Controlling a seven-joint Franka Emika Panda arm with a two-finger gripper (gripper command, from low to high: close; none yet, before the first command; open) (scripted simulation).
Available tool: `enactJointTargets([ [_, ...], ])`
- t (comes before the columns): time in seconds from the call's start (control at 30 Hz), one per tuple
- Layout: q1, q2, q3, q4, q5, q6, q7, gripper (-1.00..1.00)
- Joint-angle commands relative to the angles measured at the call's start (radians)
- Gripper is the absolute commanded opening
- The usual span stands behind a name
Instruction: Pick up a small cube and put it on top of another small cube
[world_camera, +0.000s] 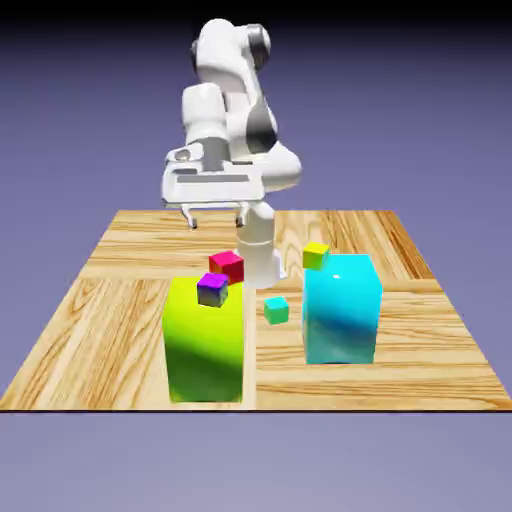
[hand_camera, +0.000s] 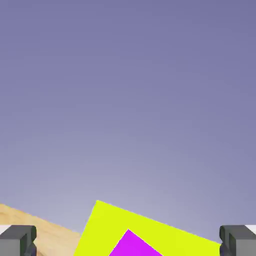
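The small teal cube (world_camera: 276, 310) sits on the table (world_camera: 90, 330) in the gap btw the big yellow-green block (world_camera: 205, 350) and the big cyan block (world_camera: 342, 310), near both, touching neither afaict. Prob light, rigid, flat-sided w/ sharp edges: no give, so pads should seat flat on two opposite faces, centred, low enough not to pinch only the top edge; being tiny, an off-centre squeeze could twist or flick it. Smooth rendered faces may be a bit slippery. Tall blocks either side leave little room, so fingers likely best aligned along the gap rather than across it. The gripper (world_camera: 216, 214) hangs above the table's far part w/ fingers spread wide and empty; in hand view both fingertips (hand_camera: 18, 240) sit at the bottom corners, nothing btw them. From the gripper in the exterior view the cube lies at approx 5 o'clock, well apart and lower. Hand view shows the yellow-green block's top w/ the small purple cube (world_camera: 212, 290) on it at 6 o'clock, mostly backdrop above; teal cube not in that view.
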Motion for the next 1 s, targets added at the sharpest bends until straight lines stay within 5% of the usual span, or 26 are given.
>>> enactJointTargets([
  [0.0, 0.017, -0.001, -0.036, 0.008, -0.001, -0.019, -0.041, 0.00],
  [0.97, 0.521, -0.047, -1.087, 0.229, -0.027, -0.558, -1.212, 0.00],
])
